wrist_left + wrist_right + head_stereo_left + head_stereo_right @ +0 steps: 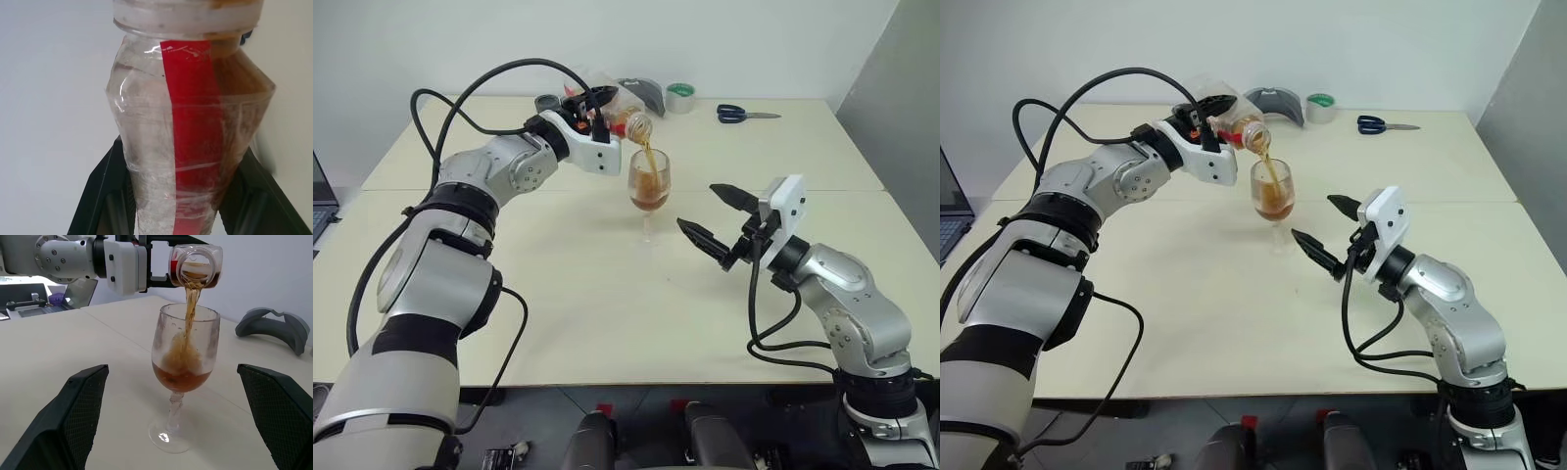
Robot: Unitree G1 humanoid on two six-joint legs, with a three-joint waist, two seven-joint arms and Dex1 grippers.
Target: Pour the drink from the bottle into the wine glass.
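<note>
My left gripper is shut on the clear plastic bottle, which is tipped with its open mouth over the wine glass. A reddish-brown stream of the drink runs from the mouth into the bowl, where liquid fills the lower part. The glass stands upright on the table by its stem and round foot. In the left wrist view the bottle's red label strip sits between my black fingers. My right gripper stands open to the right of the glass, apart from it, holding nothing.
Blue-handled scissors, a roll of tape and a grey curved object lie at the table's far edge. A laptop corner shows at the far left. The cream table stretches toward me in front of the glass.
</note>
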